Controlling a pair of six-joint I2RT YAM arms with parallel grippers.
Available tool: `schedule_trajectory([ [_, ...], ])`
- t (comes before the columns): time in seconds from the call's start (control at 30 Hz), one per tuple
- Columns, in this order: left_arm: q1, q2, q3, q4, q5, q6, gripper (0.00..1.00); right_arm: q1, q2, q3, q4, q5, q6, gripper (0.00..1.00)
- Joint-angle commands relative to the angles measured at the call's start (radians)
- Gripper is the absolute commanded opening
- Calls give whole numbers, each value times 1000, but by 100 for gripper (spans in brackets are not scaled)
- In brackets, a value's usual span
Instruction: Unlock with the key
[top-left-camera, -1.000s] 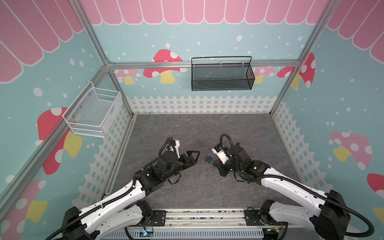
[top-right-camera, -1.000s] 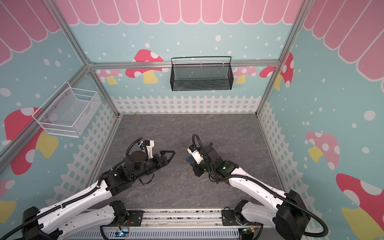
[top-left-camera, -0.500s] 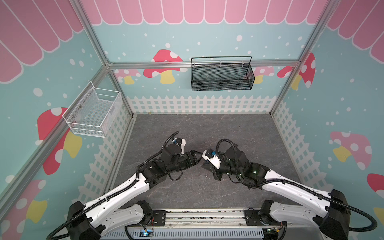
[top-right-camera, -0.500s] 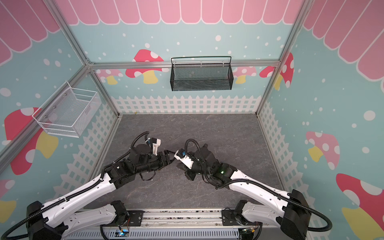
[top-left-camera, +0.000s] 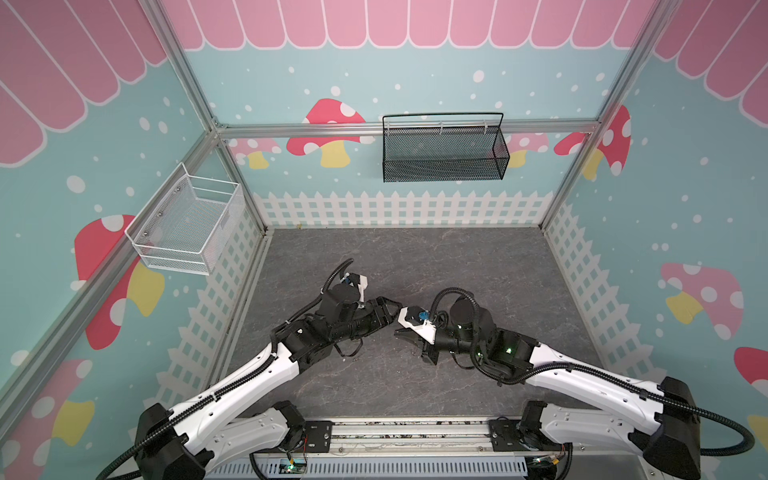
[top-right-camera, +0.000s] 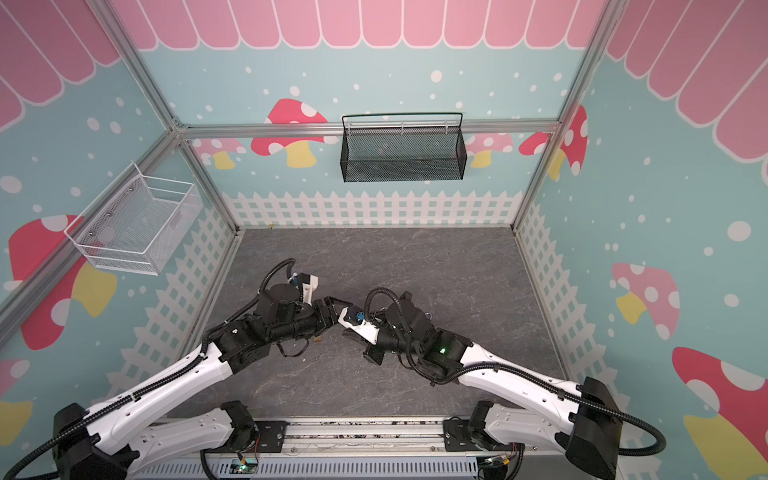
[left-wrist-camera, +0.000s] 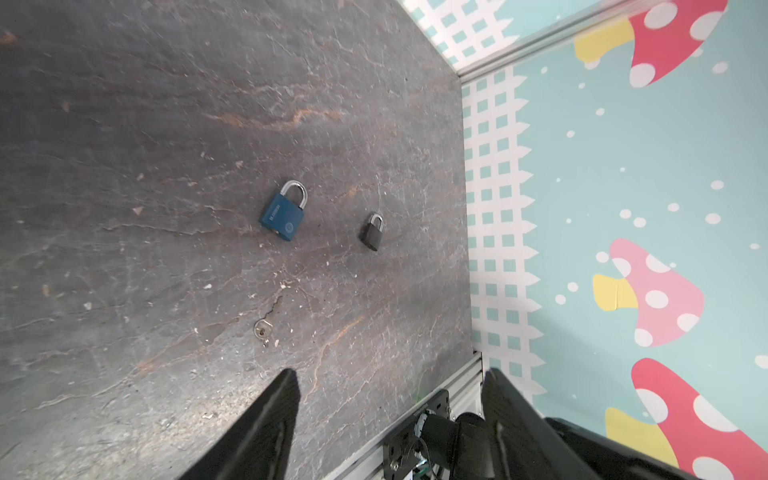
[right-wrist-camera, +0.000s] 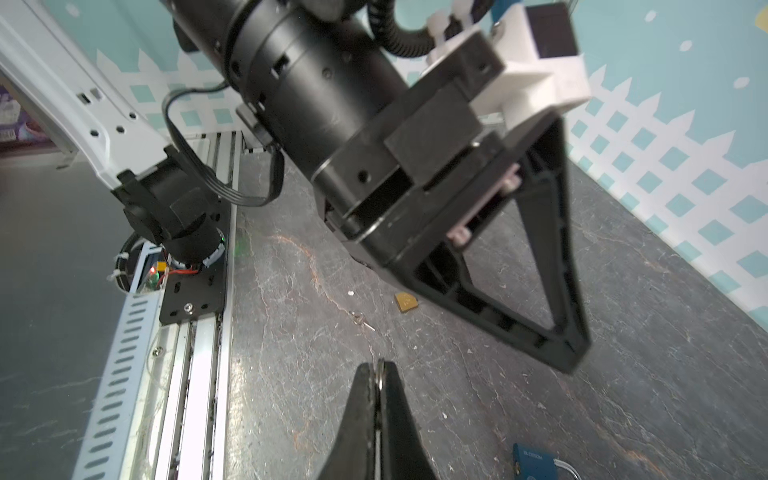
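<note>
- Tabletop (top-left-camera: 478, 270) is grey and stone-patterned. The padlocks and a loose key lie flat on it near the middle, where either arm can reach.
- Left gripper (left-wrist-camera: 390, 374) hangs well above the table with its jaws partly open and nothing between them. It points at the padlocks, so I'd guess it is there to pin a lock body down while the other arm works.
- Right gripper (right-wrist-camera: 378, 368) is pinched tight and sits nearly nose to nose with the left one in both top views, which looks like a precision grip rather than a carry.
- Blue padlock (left-wrist-camera: 284, 216) lies flat, shackle closed, well ahead of the left fingers. Lying like that, its keyway should face along the table, so a key would have to come in low and level.
- Black padlock (left-wrist-camera: 372, 232) is smaller and sits near the blue one but apart from it, also flat and shut. I cannot tell which lock is meant.
- Brass-coloured chip (right-wrist-camera: 406, 302) lies on the table beneath the left gripper; I cannot tell what it is.
- Loose key (left-wrist-camera: 262, 331) is silver with a round head and lies flat between the left fingers and the blue padlock, with nothing touching it.
- Thin metal piece (right-wrist-camera: 379, 376) is caught between the right fingertips, and only a curved edge shows. I'd take it for a second key held edge-on, though I can't be sure.
</note>
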Motion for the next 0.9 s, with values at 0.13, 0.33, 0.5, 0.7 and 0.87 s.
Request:
schedule_trajectory([
  [0.13,8,-187,-101,80,-305,307,69,3,-27,77,42,110,303,0],
  [0.33,7,-318,-271,415,-268,579,65,-10,-8,197,-88,225,553,0],
  [0.5,-33,-329,-340,613,-187,759,61,-39,6,248,-117,201,693,0],
  [0.7,-168,-217,-337,762,-255,970,58,-58,45,292,-128,151,749,0],
  [0.87,-190,-97,-300,848,-275,1011,54,-59,58,303,-123,128,759,0],
])
